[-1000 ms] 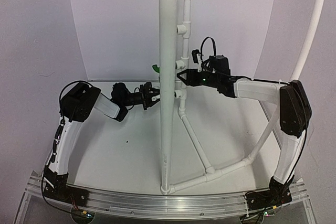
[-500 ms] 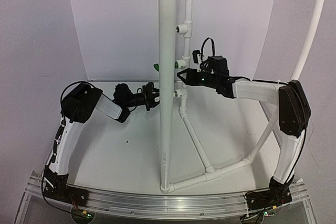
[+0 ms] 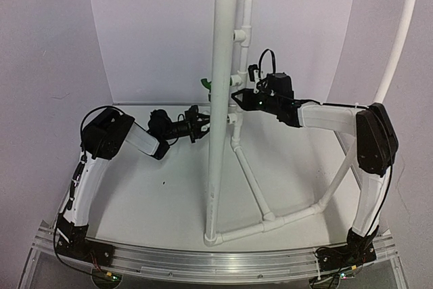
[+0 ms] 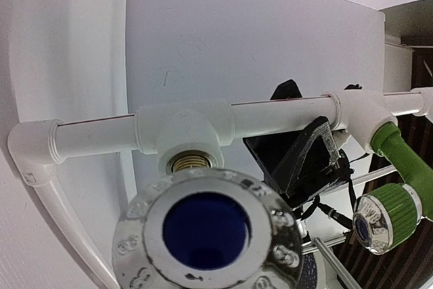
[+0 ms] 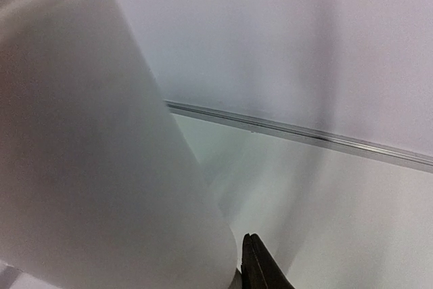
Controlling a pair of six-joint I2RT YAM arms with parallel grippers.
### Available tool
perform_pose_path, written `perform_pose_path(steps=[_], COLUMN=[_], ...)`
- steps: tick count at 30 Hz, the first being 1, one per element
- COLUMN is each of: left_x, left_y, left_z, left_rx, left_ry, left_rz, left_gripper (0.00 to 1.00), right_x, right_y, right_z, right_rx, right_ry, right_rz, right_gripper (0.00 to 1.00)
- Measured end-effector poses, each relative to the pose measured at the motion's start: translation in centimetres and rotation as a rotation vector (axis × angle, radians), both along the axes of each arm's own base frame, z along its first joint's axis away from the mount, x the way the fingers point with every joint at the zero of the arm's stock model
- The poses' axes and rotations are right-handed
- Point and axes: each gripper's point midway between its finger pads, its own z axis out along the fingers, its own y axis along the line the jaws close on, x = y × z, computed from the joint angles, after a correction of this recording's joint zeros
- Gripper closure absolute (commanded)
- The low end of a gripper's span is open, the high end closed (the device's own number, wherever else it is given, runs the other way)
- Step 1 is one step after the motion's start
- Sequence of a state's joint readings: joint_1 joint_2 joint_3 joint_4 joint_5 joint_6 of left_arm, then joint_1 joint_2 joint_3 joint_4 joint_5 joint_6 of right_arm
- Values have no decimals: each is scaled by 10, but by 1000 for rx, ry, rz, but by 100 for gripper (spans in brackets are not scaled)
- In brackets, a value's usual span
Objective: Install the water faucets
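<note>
Pinching the blue-capped faucet [image 4: 206, 231] just under the brass socket [image 4: 191, 161], the left gripper [image 3: 203, 122] should square its thread before twisting; the green faucet [image 4: 404, 167] sits fitted alongside, while the right gripper's [image 3: 237, 97] grip I cannot tell.

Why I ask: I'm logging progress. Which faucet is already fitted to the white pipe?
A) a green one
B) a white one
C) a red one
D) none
A: in the left wrist view the green faucet sits joined to a tee on the white pipe, while the brass-threaded tee outlet beside it stands empty.
</note>
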State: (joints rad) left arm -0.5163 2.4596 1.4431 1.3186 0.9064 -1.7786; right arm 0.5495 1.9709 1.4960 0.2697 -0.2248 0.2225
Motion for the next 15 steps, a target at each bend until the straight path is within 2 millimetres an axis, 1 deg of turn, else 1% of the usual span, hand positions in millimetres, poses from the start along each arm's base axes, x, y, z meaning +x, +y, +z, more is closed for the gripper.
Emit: perform_pose_path(steps=[12, 15], left_x=[0, -3], left_y=[1, 1], left_z=[-2, -2], left_rx=[-4, 3], left_ry=[-37, -59], left_rz=[-13, -25], left_gripper=[100, 98], right_x=[1, 1], right_y=[-2, -2], right_z=[-1, -1], right_rx=[-3, -6], right_ry=[-13, -18], right_rz=[-1, 5], right_gripper=[100, 100])
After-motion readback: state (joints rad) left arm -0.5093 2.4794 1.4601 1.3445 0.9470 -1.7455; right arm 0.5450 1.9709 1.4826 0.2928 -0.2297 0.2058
